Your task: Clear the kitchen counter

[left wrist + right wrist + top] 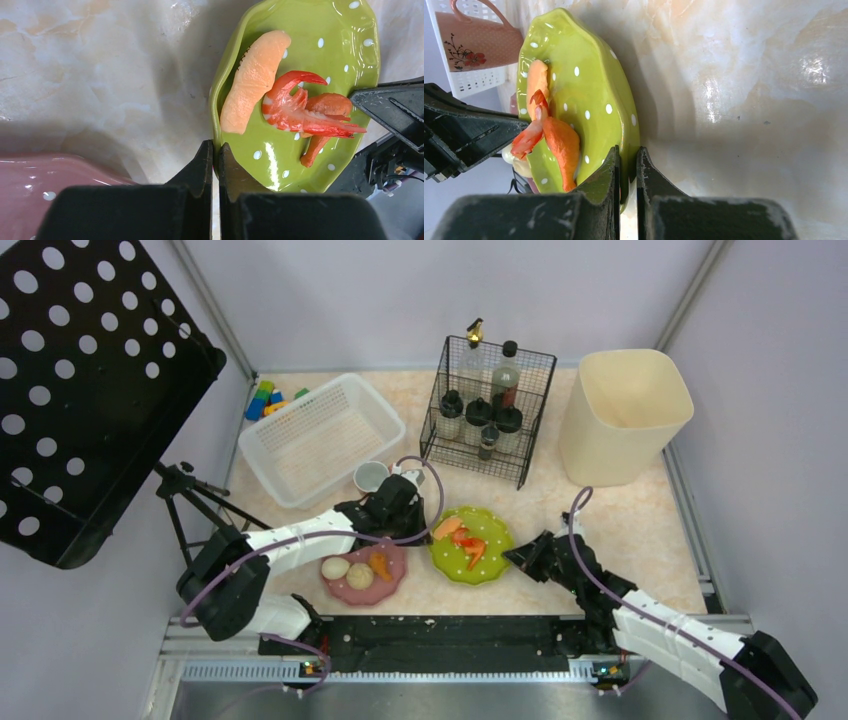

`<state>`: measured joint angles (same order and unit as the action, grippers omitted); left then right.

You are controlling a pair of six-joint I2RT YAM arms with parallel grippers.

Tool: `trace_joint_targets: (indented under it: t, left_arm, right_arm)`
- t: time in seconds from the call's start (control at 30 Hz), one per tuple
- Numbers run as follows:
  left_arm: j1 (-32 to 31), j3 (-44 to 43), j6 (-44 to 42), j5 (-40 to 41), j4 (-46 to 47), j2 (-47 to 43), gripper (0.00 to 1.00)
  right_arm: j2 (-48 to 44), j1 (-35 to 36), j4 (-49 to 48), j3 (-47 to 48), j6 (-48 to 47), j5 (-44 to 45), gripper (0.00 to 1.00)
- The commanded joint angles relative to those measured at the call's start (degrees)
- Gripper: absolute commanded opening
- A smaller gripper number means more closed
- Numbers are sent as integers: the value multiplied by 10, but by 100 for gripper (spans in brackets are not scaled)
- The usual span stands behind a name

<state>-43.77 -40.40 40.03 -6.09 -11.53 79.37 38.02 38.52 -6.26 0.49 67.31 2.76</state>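
Note:
A green dotted plate [487, 563] with salmon and shrimp pieces sits on the marbled kitchen counter [640, 520]. My left gripper [425, 528] is shut on the plate's left rim [216, 107]. My right gripper [517, 555] is shut on its right rim [629, 125]. In the left wrist view the gripper [215, 155] pinches the green edge; the same shows for the gripper [628, 157] in the right wrist view. A pink plate [345, 587] with two pale balls and an orange piece lies left of the green plate.
A white basket [318, 437] and a floral cup [371, 476] stand behind the left arm. A wire rack of bottles [486, 410] is at the back centre, a cream bin [620, 412] at the back right. Coloured blocks [266, 400] lie in the far left corner.

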Motion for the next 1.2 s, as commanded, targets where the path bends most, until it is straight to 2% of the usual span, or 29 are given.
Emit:
trace_joint_targets:
  t: [0.0, 0.43, 0.87, 1.1, 1.17]
  left_arm:
    - [7, 4, -20, 27, -2, -4, 0]
    - [8, 29, -10, 10, 46, 20, 0]
    - [-3, 59, 9, -32, 150, 70, 0]
    - [-5, 84, 26, -30, 185, 98, 0]
    - [-5, 94, 31, -28, 193, 101, 0]
  right_arm:
    - [-8, -6, -70, 20, 26, 23, 0]
    - [29, -6, -30, 34, -1, 25, 0]
    - [-114, -6, 145, 51, -43, 83, 0]
    - [-141, -6, 208, 63, -53, 92, 0]
    - [-141, -5, 215, 60, -53, 87, 9]
